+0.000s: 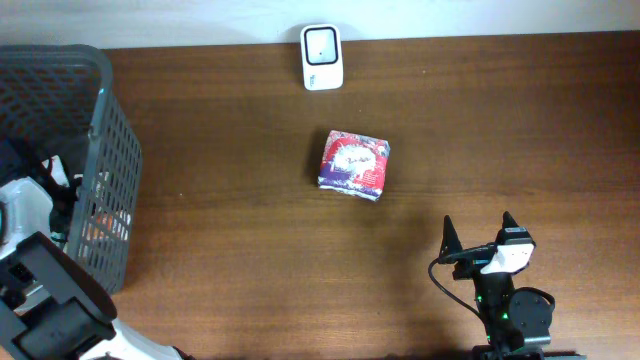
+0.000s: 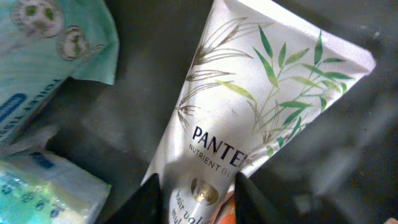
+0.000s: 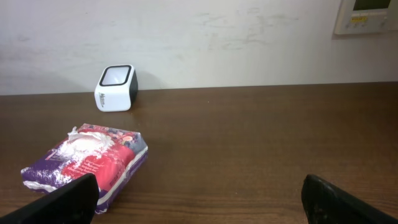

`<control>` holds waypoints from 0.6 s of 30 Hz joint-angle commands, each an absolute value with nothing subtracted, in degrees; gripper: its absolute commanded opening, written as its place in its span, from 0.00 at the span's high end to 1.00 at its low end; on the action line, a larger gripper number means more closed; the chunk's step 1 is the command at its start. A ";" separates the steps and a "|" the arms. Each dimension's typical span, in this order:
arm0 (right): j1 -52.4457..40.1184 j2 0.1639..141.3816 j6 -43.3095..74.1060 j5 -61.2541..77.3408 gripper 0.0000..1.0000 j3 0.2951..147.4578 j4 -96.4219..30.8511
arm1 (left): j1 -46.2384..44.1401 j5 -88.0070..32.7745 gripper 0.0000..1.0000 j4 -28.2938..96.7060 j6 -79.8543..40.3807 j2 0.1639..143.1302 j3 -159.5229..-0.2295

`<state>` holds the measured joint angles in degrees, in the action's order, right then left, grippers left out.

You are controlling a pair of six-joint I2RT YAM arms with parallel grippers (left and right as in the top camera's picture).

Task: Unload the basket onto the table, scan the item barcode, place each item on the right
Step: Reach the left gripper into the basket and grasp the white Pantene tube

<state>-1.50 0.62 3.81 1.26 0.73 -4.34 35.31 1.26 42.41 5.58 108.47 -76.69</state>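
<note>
Well, at the frame's bottom edge the jaws of the left gripper [image 2: 198, 200] flank the Pantene tube [image 2: 249, 106]; whether they are clamped, I cannot tell. Those of the right gripper [image 1: 478, 228] gape.

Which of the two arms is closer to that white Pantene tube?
Left. The left fingers sit on either side of the Pantene tube inside the grey basket. The right fingers hang far off across the table, past the red-and-purple packet.

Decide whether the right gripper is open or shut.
Open. The right gripper shows its fingers wide apart in overhead and right wrist views, nothing between them.
</note>
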 commanded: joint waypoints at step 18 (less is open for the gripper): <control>-1.83 0.21 3.42 0.58 0.01 0.32 -4.56 | 34.96 -4.58 1.00 54.13 -0.80 105.08 -95.50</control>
